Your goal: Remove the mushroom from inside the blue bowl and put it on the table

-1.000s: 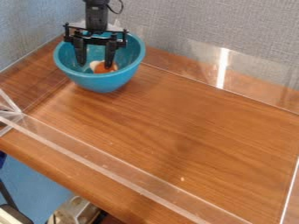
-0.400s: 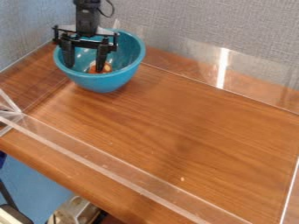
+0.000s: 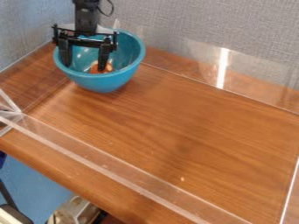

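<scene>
**Mushroom not yet out of the bowl**

Compared with the earliest picture, the end effector (image 3: 86, 54) sits a little further toward the upper left of the frame, over the left half of the bowl rather than its middle; against the most recent earlier picture nothing has visibly shifted.

The surface (image 3: 176, 114), a glossy reddish-brown wooden top edged by clear low walls, fills most of the frame and carries nothing of the task outside the bowl. So the placing step is, by my reading, entirely ahead.

The blue bowl (image 3: 117, 77) stands in the upper left corner of the frame, upright, close to the back wall. It is deep, turquoise and smooth.

The end effector reaches straight down into the bowl, its two dark fingers spread apart, one at the left side of the bowl's inside, the other near its middle. It appears to grip nothing.

The mushroom (image 3: 96, 65) lies low inside the bowl, at the right finger: a small orange-tan patch, too small to make out cap from stem. I judge the grasp is not yet made; lifting and setting down remain.
</scene>
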